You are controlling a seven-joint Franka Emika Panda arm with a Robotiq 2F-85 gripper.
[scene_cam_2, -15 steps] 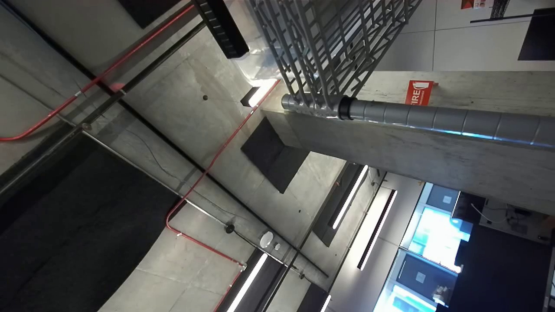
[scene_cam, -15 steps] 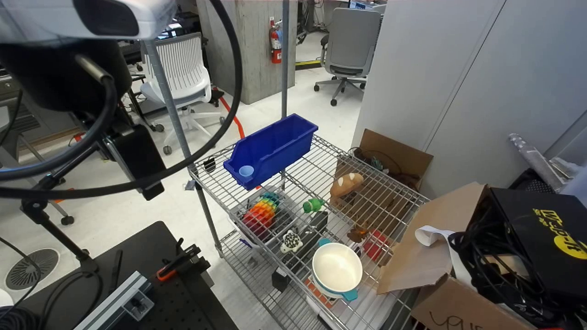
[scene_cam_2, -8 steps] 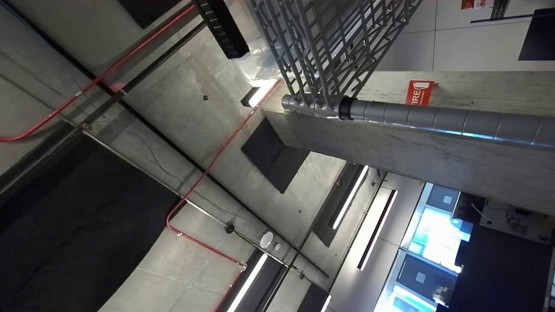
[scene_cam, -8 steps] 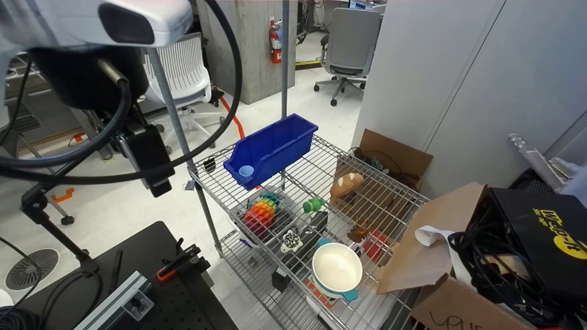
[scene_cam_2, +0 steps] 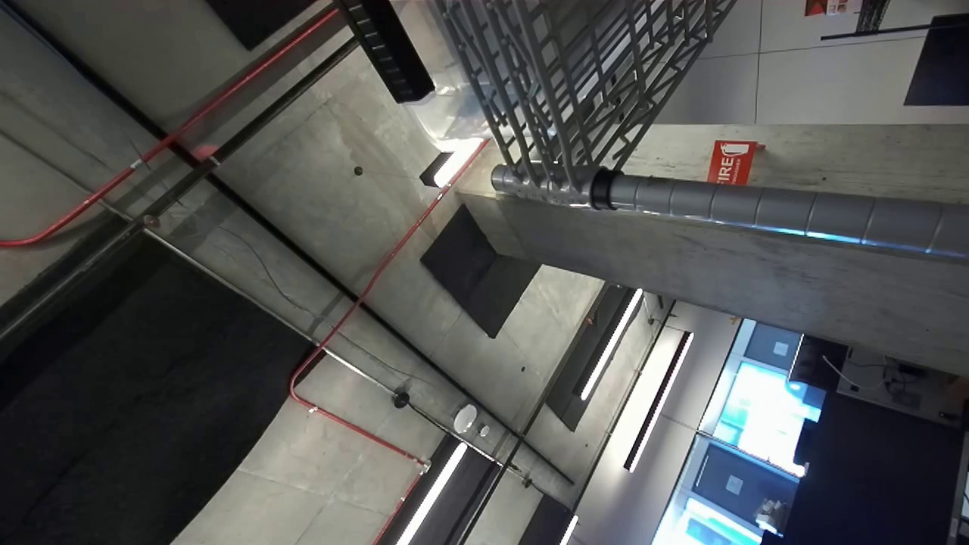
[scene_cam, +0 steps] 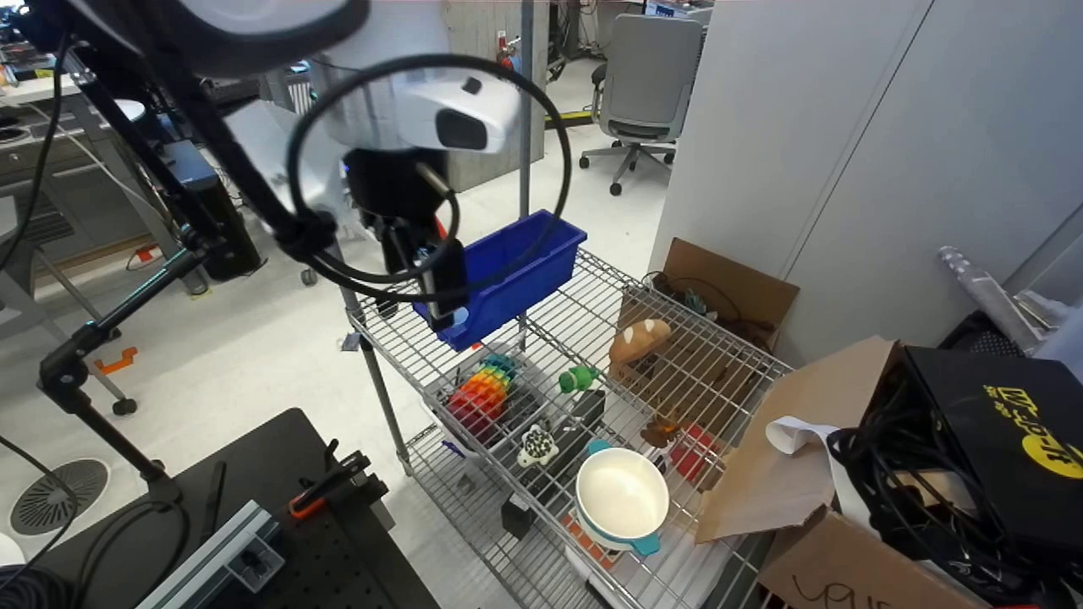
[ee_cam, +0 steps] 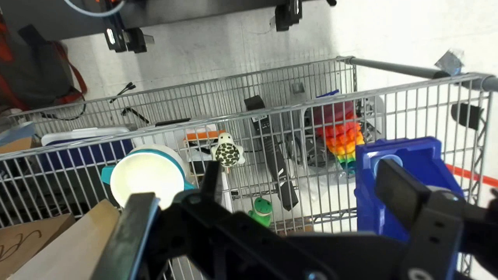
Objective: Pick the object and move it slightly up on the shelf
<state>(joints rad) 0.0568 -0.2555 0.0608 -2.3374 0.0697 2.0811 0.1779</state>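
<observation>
The object, an orange-brown loaf-shaped item with pale marks [scene_cam: 640,341], lies on the wire tier of the shelf [scene_cam: 525,165] in an exterior view. It does not show in the wrist view. The shelf's grid and rail show in the wrist view [ee_cam: 272,110], and its post and wires in an exterior view [scene_cam_2: 727,200]. My gripper [scene_cam: 440,318] hangs above the shelf's left part, in front of the blue bin and apart from the object. In the wrist view my gripper [ee_cam: 298,165] is open, its fingers [ee_cam: 402,194] wide apart with nothing between them.
A blue bin [scene_cam: 554,275] holds a light-blue cup. A green toy [scene_cam: 578,379], a turtle toy [scene_cam: 537,446], a white bowl [scene_cam: 622,492] and a small brown item [scene_cam: 660,431] are around the tier. An open cardboard box [scene_cam: 787,461] borders the right. Thin posts rise at corners.
The arm and gripper have swung right, from left of the shelf to above it near the blue bin, mostly in the last half second. The things on the shelf have not moved.
</observation>
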